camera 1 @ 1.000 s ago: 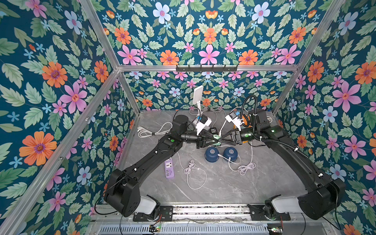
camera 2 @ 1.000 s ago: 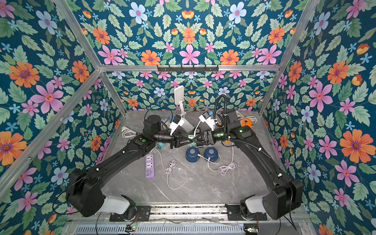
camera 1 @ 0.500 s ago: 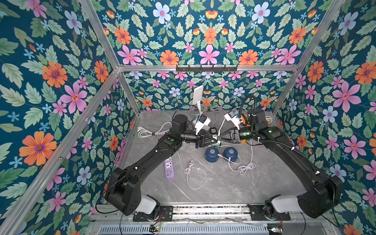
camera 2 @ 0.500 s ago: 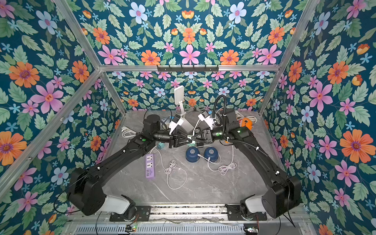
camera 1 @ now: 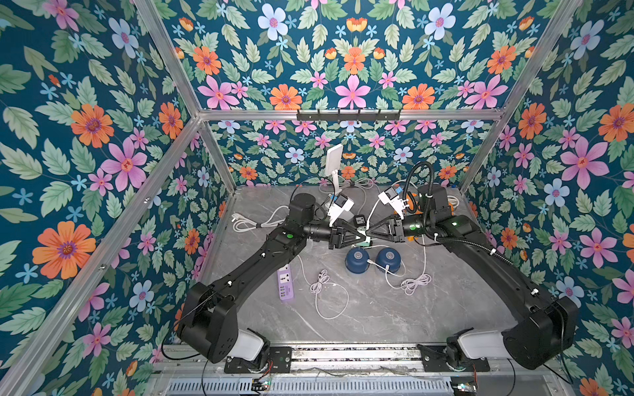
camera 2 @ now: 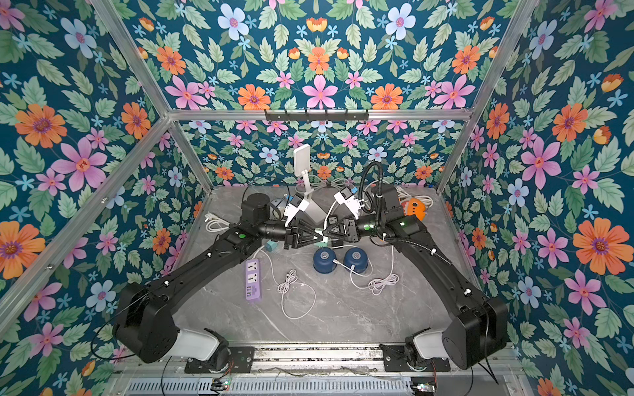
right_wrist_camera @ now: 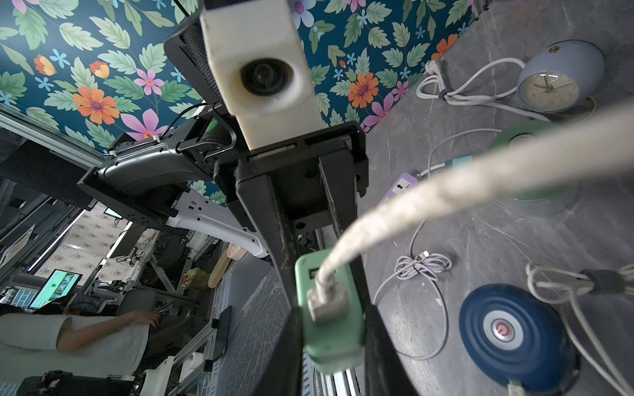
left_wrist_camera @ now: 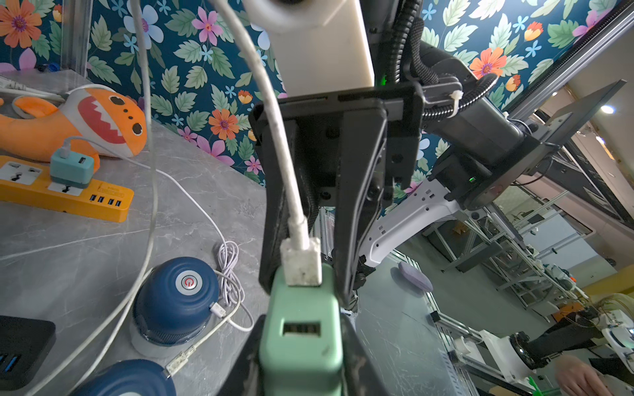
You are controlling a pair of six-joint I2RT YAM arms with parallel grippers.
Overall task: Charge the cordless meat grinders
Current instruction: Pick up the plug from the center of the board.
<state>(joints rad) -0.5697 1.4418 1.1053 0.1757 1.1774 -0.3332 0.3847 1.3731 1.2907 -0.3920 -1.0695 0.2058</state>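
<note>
Right tool (camera 1: 371, 236), in a top view, has just closed, tip to tip with left tool (camera 1: 360, 237), far of the left navy grinder (camera 1: 356, 260) and right navy grinder (camera 1: 388, 259) on the worktop (camera 1: 411, 308). Left wrist: both clamp the green adapter (left_wrist_camera: 302, 339), white cable (left_wrist_camera: 282, 154) seated. Right wrist agrees; mains likely next.

Pale green adapter (left_wrist_camera: 301, 343) between black jaws, white USB plug (left_wrist_camera: 302, 262) in its port, navy grinder (left_wrist_camera: 171, 301) on grey table (left_wrist_camera: 85, 240) nearby.
</note>
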